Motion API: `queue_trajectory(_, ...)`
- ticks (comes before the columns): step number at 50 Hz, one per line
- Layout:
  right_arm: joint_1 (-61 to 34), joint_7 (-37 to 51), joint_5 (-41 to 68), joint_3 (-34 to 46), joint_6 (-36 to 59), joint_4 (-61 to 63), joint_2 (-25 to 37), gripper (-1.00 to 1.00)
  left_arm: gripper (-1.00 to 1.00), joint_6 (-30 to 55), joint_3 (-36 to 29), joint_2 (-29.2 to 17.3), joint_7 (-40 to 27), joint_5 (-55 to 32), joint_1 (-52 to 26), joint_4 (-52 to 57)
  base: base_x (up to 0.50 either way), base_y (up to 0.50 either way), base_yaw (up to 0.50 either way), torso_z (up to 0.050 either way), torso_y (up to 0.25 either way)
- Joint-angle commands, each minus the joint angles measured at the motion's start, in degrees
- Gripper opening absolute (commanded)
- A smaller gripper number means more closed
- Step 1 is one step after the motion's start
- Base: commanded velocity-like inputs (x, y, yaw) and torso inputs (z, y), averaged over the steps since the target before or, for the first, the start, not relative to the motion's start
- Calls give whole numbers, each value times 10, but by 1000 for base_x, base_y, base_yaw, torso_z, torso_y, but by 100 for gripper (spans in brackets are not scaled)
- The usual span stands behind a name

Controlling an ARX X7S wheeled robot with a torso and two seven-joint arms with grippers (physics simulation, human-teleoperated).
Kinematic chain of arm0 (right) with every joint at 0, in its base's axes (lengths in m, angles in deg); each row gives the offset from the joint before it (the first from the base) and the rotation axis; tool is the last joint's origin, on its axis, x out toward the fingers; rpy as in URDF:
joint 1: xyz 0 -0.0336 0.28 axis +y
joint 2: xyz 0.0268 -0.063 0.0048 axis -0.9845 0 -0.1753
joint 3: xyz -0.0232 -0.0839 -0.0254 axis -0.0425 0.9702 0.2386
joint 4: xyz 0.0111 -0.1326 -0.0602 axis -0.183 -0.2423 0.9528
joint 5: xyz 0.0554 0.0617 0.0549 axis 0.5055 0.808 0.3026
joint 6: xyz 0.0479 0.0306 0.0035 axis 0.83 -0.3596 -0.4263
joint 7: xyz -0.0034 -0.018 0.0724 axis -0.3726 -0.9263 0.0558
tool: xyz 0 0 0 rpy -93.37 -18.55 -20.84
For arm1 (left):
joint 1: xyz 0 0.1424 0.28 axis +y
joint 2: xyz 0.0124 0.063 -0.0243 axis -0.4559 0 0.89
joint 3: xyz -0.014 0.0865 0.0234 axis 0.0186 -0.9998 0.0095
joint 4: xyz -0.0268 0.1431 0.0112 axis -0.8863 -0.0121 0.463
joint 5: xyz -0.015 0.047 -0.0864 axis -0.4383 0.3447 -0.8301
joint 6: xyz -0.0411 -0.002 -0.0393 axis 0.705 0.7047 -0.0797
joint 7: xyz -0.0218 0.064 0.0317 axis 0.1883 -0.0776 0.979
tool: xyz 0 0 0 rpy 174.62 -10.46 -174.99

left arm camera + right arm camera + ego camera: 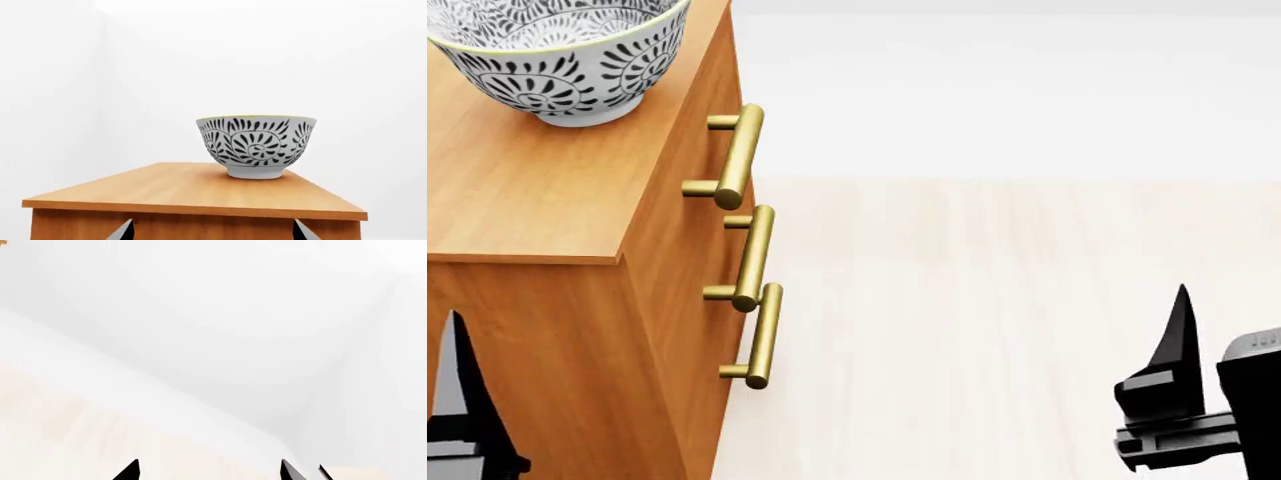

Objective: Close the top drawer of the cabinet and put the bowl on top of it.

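The bowl (561, 55), white with a dark floral pattern, stands upright on the flat top of the orange-brown cabinet (534, 190). In the left wrist view the bowl (256, 146) sits near the far side of the cabinet top (187, 187). The top drawer (694, 120) lies flush with the two fronts below it, and its brass handle (737, 155) sticks out. My left gripper (212, 232) is open and holds nothing, in front of the cabinet's side; one of its fingers (465, 400) shows in the head view. My right gripper (208, 471) is open and holds nothing over the floor, one finger (1177, 350) well right of the cabinet.
Two lower drawer handles (751, 258) (761, 335) project from the cabinet front. Pale floor (1001, 300) stretches to the right of the cabinet, and a white wall (213, 315) stands behind.
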Motion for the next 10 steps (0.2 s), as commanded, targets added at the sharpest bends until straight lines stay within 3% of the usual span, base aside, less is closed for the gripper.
queue_trajectory(1,-9,6,-13,-7,7,39,21,100,100,-6,11,-8,-7,-1,13,21,0,0,0,0,0)
queue_trajectory(10,-13,10,-24,-11,11,64,33,100,100,-9,18,-14,-14,3,25,39,0,0,0,0,0)
